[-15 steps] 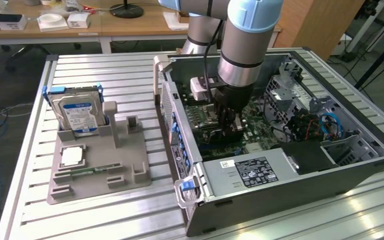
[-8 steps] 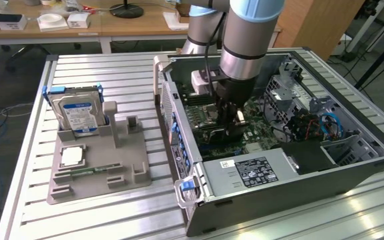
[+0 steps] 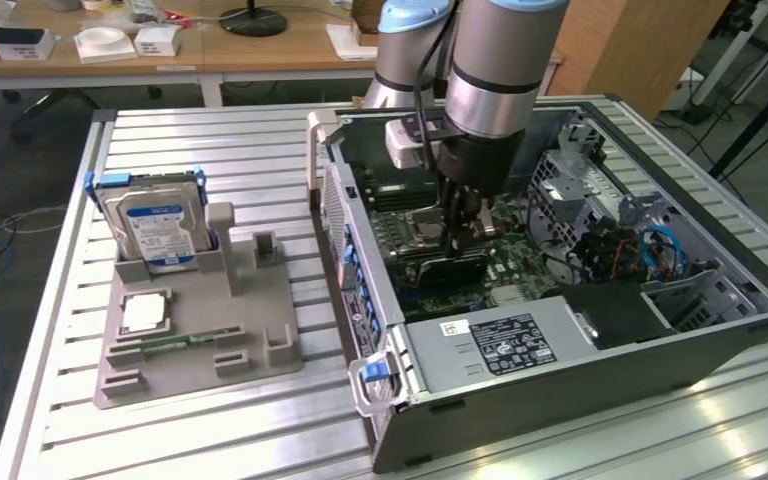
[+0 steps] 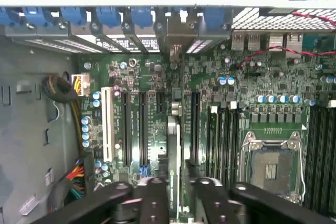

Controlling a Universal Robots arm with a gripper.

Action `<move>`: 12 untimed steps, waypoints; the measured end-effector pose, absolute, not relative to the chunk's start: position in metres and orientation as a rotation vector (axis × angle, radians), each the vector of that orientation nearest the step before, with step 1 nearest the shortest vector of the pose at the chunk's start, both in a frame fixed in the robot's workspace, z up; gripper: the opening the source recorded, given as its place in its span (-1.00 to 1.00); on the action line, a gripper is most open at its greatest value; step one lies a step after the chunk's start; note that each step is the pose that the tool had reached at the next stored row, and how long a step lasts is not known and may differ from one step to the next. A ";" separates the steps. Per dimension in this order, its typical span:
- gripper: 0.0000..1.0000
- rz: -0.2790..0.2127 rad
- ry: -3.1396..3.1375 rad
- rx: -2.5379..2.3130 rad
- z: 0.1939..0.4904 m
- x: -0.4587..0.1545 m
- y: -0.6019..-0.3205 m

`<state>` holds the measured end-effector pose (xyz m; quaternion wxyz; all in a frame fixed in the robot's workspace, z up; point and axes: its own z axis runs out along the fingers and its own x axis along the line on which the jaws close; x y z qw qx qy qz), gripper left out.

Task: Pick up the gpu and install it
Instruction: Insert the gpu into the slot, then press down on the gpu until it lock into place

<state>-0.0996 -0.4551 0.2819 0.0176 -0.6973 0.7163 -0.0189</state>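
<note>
Already upright in a motherboard (image 4: pixel 157 77) slot inside the open computer case (image 3: pixel 704 345), gpu (image 4: pixel 173 145) not yet pinched, its thin top edge between closing jaws (image 4: pixel 176 195); light, stiff, fragile, best gripped edgewise

exterior view high, angled down over table (image 3: pixel 224 150) and open computer case (image 3: pixel 704 345), wrist view close above motherboard (image 4: pixel 220 103), both share motherboard

Green motherboard (image 4: pixel 220 108); blue slot clips (image 4: pixel 142 17); silver hard drive (image 3: pixel 157 225), blue-white label; black gpu (image 3: pixel 440 268).
</note>
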 end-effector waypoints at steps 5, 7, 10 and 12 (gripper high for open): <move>-0.79 -0.059 2.226 -2.166 0.282 -0.100 -0.455; -0.79 -0.059 2.226 -2.166 0.282 -0.100 -0.455; -0.79 -0.059 2.226 -2.166 0.282 -0.100 -0.455; -0.79 -0.059 2.226 -2.166 0.282 -0.100 -0.455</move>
